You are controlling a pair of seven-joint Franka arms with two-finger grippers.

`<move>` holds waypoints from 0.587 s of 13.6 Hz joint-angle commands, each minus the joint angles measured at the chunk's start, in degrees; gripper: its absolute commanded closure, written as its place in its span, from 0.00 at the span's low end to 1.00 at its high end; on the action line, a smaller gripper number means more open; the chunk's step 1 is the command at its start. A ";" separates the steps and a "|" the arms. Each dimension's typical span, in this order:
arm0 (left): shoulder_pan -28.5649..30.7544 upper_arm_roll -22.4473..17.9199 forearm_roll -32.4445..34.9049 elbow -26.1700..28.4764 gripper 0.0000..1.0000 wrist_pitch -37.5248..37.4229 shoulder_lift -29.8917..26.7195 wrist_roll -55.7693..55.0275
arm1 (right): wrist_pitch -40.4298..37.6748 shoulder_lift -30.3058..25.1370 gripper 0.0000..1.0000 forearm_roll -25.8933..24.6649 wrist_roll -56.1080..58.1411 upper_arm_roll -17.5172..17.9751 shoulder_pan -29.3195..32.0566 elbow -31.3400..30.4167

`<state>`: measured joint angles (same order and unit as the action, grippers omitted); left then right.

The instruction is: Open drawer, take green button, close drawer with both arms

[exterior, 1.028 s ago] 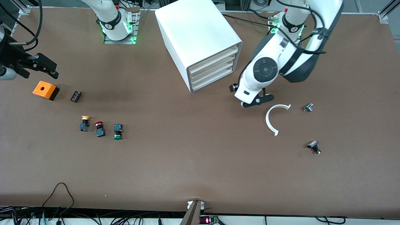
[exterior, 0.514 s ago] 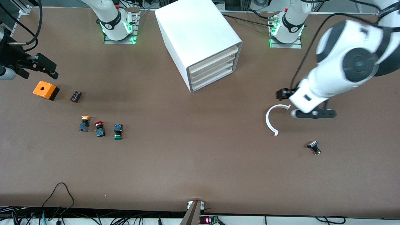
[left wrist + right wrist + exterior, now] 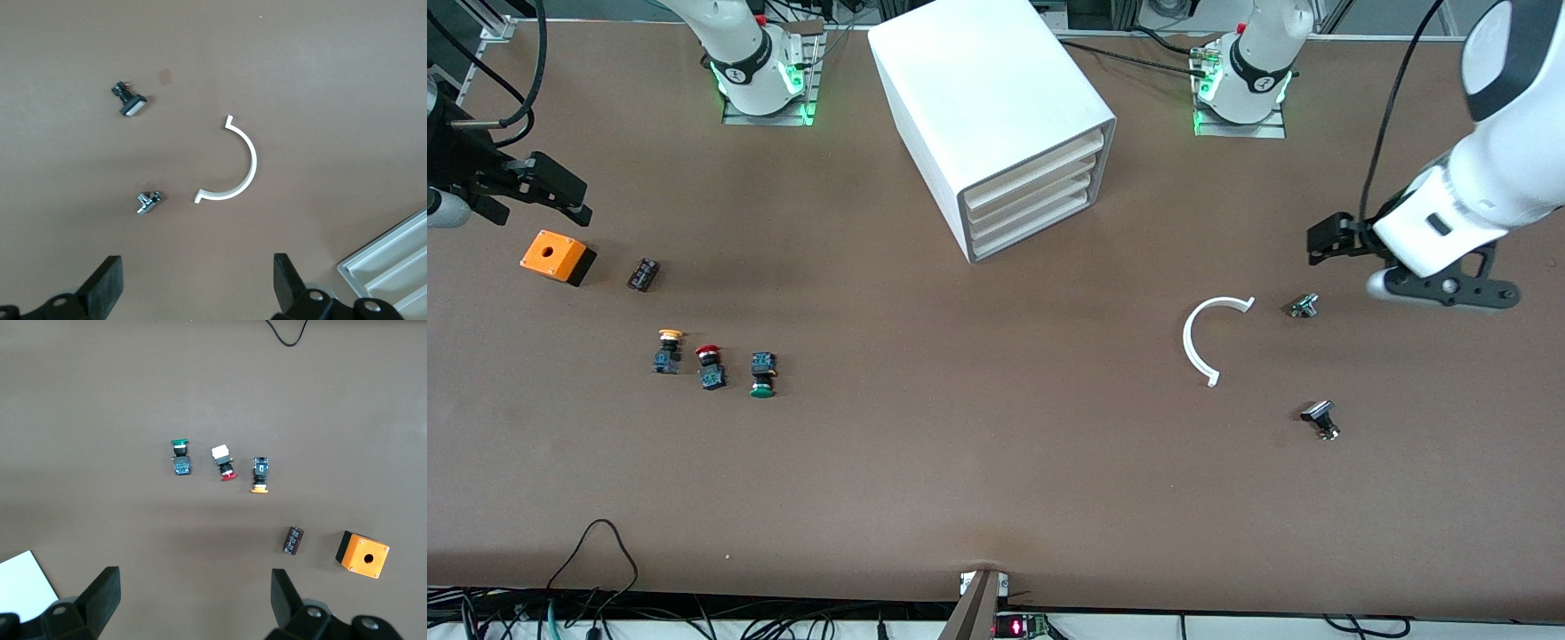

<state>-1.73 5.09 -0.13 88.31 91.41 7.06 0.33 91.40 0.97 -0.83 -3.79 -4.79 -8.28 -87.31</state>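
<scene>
While lying sideways, button [image 3: 762,373], round green cap, blue-black body

Matt brown table [image 3: 996,462], smooth white plastic cabinet [image 3: 978,89] (faintly glossy).

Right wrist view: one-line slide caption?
Open right gripper over the table, above green button, red button and yellow button.

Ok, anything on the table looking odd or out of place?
The white box cabinet sits skewed to the table edges, its four drawers all shut. A loose white plastic half-ring lies near the left gripper. Nothing spilled or visibly broken.
</scene>
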 commanded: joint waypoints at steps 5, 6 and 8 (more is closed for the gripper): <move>-1.87 -4.48 -0.93 14.53 0.01 9.14 -10.75 2.13 | -0.43 0.61 0.00 0.22 0.19 -0.05 0.28 1.96; -1.87 -3.95 -0.75 14.00 0.01 8.53 -10.40 1.96 | -0.43 0.70 0.00 0.13 0.19 -0.05 0.28 1.96; -1.87 -3.68 -0.66 12.60 0.01 8.52 -9.26 2.57 | -0.43 0.61 0.00 0.13 0.19 -0.13 0.28 1.96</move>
<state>-2.83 1.74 -0.40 101.26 99.38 -2.33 1.50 91.41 0.97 -0.83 -3.80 -4.86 -8.28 -86.98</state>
